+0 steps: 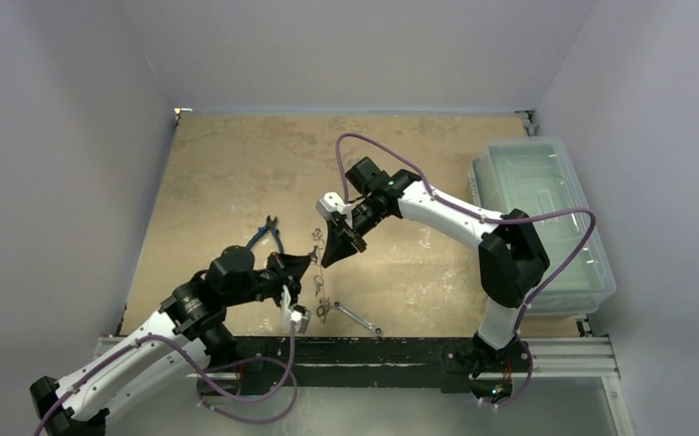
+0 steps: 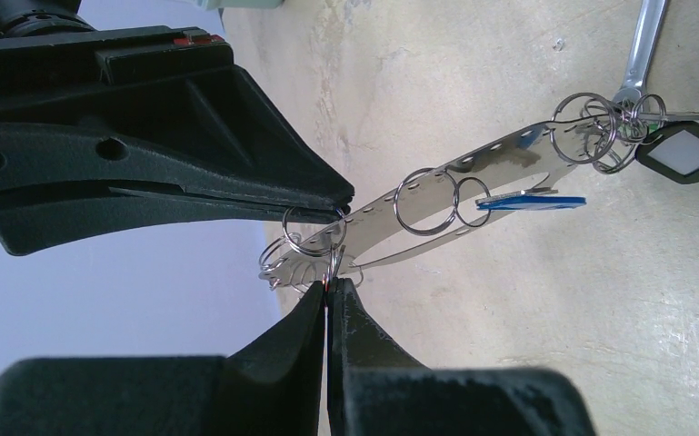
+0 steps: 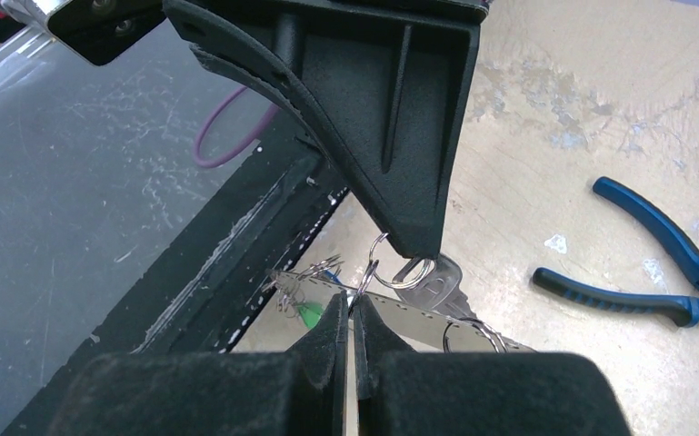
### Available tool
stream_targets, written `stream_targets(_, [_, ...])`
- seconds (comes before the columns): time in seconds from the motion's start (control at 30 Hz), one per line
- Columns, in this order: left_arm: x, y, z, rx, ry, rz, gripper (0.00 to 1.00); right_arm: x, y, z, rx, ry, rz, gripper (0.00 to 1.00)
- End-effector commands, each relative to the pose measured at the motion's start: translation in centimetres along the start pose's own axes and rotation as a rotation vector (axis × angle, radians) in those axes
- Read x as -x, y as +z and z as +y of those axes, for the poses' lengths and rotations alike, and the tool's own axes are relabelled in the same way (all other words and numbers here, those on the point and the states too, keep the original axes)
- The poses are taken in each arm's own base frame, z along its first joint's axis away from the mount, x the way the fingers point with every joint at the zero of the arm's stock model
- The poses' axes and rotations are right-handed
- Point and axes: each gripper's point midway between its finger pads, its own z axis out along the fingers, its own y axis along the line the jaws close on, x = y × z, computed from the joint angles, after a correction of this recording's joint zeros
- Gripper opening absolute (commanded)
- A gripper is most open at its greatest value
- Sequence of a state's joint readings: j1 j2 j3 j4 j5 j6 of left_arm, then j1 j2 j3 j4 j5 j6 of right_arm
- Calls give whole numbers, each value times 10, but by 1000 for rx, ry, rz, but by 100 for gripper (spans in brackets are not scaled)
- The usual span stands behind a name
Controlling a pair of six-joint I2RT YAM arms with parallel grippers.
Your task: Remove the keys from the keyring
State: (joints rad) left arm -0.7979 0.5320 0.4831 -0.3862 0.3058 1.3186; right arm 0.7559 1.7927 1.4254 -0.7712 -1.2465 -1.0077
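The keyring (image 2: pixel 473 177) is a long silver loop with a perforated band, held in the air between both grippers; it also shows in the top view (image 1: pixel 319 265). It carries small split rings, a blue tag (image 2: pixel 532 202), a black-framed white tag (image 2: pixel 686 153), a green tag (image 3: pixel 310 314) and a silver key (image 3: pixel 438 282). My left gripper (image 2: pixel 329 289) is shut on a small split ring toward the loop's far end. My right gripper (image 3: pixel 352 305) is shut on another small ring on the band. The two grippers' tips almost touch in the top view, left gripper (image 1: pixel 302 266) and right gripper (image 1: pixel 334 254).
Blue-handled pliers (image 1: pixel 268 234) lie left of the grippers, also in the right wrist view (image 3: pixel 654 272). A silver wrench (image 1: pixel 356 316) lies near the table's front edge. A clear plastic bin (image 1: pixel 545 209) stands at the right.
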Motion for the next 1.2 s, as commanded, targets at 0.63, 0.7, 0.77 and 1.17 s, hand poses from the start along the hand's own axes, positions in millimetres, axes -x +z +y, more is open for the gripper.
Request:
stream_targets(0.63, [0, -17, 63, 158, 8, 60, 0, -1, 6, 17, 43, 77, -10, 0])
stream_targets(0.7, [0, -18, 65, 165, 4, 63, 0, -1, 7, 16, 44, 84, -17, 0])
stream_targets(0.77, [-2, -20, 61, 151, 21, 72, 0, 1, 7, 14, 44, 94, -26, 0])
stream_targets(1.17, [-14, -28, 56, 189, -17, 139, 0, -3, 8, 15, 50, 123, -28, 0])
